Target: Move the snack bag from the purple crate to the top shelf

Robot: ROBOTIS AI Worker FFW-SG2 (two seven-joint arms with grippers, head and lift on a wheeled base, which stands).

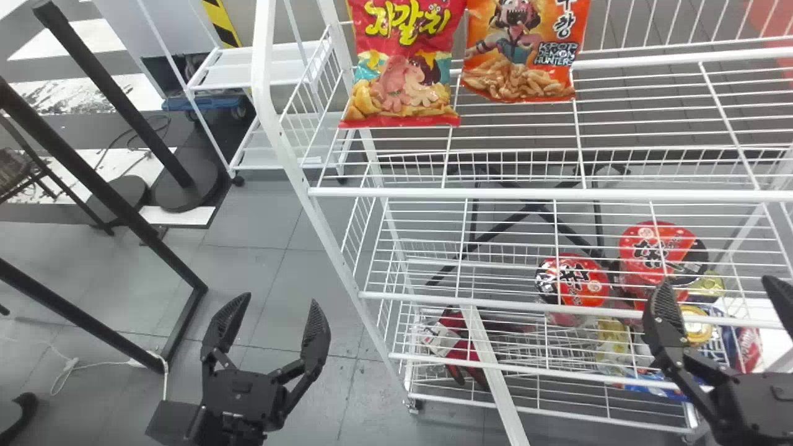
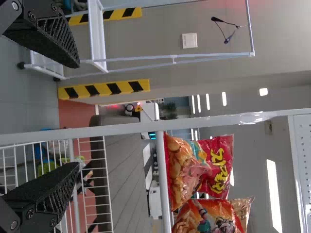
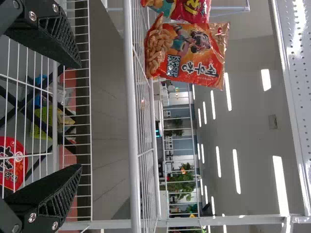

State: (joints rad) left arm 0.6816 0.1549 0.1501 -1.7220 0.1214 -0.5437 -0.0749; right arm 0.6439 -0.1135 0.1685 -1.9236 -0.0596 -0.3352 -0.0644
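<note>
Two snack bags stood upright on an upper wire shelf [image 1: 526, 194], ahead of both grippers and slightly higher, touching neither. Which of them was the task's snack bag could not be told. The red bag [image 1: 403, 62] and the orange bag [image 1: 523, 49], side by side, were to the right of the left gripper [image 1: 280, 298] and to the left of the right gripper [image 1: 715, 279]. Each gripper had its two black fingers spread wide, with nothing between them. The head view showed red-lidded tubs [image 1: 573, 282] on the rack, lower than the bags and just left of the right gripper as seen from above, and a black stand [image 1: 186, 179] well off to the left gripper's left. Beyond the left gripper, its wrist view showed a white wall plate [image 2: 189, 40]; beyond the right, its wrist view showed a leafy plant [image 3: 182, 183].
</note>
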